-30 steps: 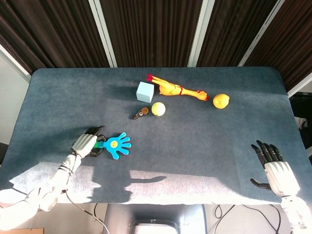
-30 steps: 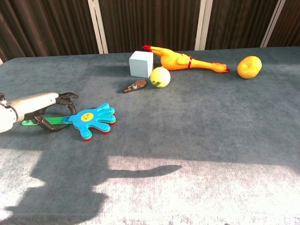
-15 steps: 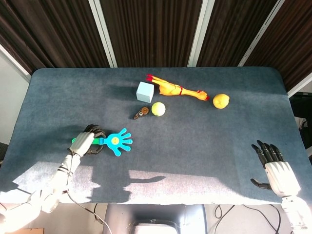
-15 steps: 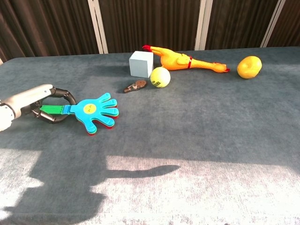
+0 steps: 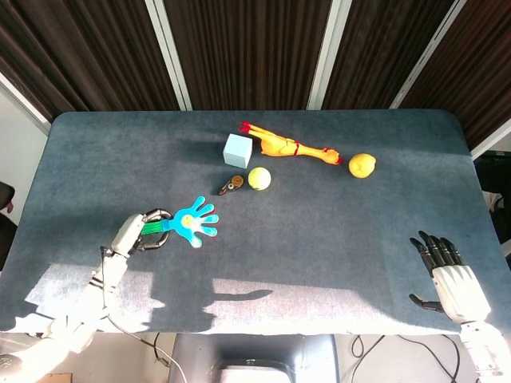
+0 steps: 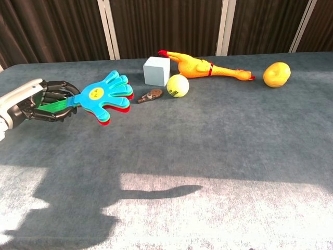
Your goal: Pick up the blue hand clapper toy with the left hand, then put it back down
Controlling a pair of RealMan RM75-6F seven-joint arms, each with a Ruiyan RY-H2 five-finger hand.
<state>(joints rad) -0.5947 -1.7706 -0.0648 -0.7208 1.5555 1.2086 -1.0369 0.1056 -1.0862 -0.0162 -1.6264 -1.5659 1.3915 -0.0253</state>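
Observation:
The blue hand clapper toy point(image 5: 194, 223) point(image 6: 105, 96) has a blue hand-shaped head, red and teal layers under it and a green handle. My left hand point(image 5: 136, 233) point(image 6: 36, 100) grips the green handle at the left side of the table, and the toy hangs clear above the cloth, its head tilted up and pointing right. My right hand point(image 5: 449, 278) rests open near the table's front right corner, fingers spread, holding nothing; the chest view does not show it.
At the back of the blue-grey table point(image 5: 335, 231) lie a light blue cube point(image 5: 237, 149) point(image 6: 156, 71), a yellow rubber chicken point(image 5: 289, 148) point(image 6: 205, 68), a tennis ball point(image 5: 259, 178) point(image 6: 177, 85), a small brown object point(image 5: 231, 186) point(image 6: 150, 96) and a lemon point(image 5: 362, 165) point(image 6: 276, 74).
My left hand closed around the green handle and lifted the clapper off the table; the toy's head rose and tilted upward. The right hand stayed still.

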